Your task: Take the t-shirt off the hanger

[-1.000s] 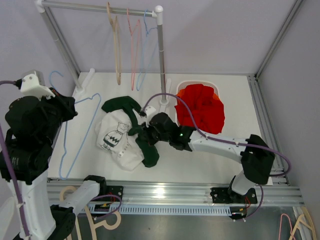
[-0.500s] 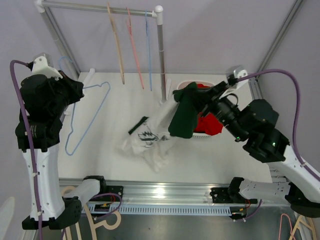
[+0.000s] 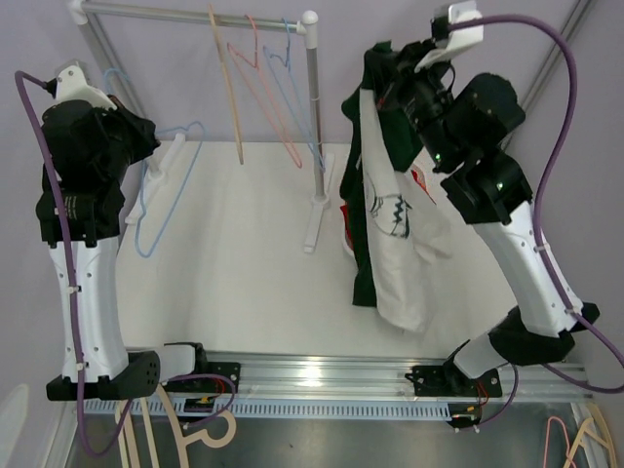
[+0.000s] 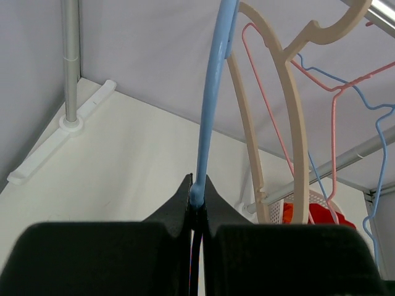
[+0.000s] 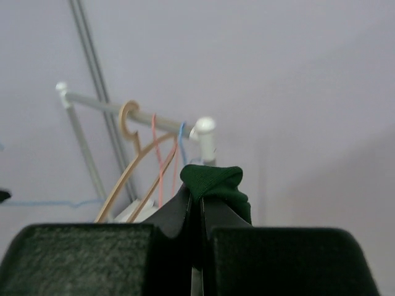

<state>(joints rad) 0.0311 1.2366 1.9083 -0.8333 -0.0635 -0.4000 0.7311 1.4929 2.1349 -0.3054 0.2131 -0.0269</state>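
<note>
The t-shirt (image 3: 398,229) is white with a printed figure and dark green sleeves and collar. It hangs full length from my right gripper (image 3: 382,60), which is raised high at the back right and shut on a fold of green fabric (image 5: 213,177). The shirt's hem hangs low over the table. My left gripper (image 3: 132,136) is shut on the bare light blue hanger (image 3: 161,190), held up at the left, apart from the shirt. In the left wrist view the hanger's wire (image 4: 213,92) rises from between the closed fingers (image 4: 197,191).
A clothes rack rail (image 3: 185,14) with its post (image 3: 314,117) stands at the back. On it hang a wooden hanger (image 3: 226,78), a pink one (image 3: 261,73) and a blue one (image 3: 297,93). Red cloth (image 3: 344,222) shows behind the shirt.
My right arm has lifted the shirt from over the basket to high up, so that it hangs straight. My left arm has raised the blue hanger slightly toward the rack.
</note>
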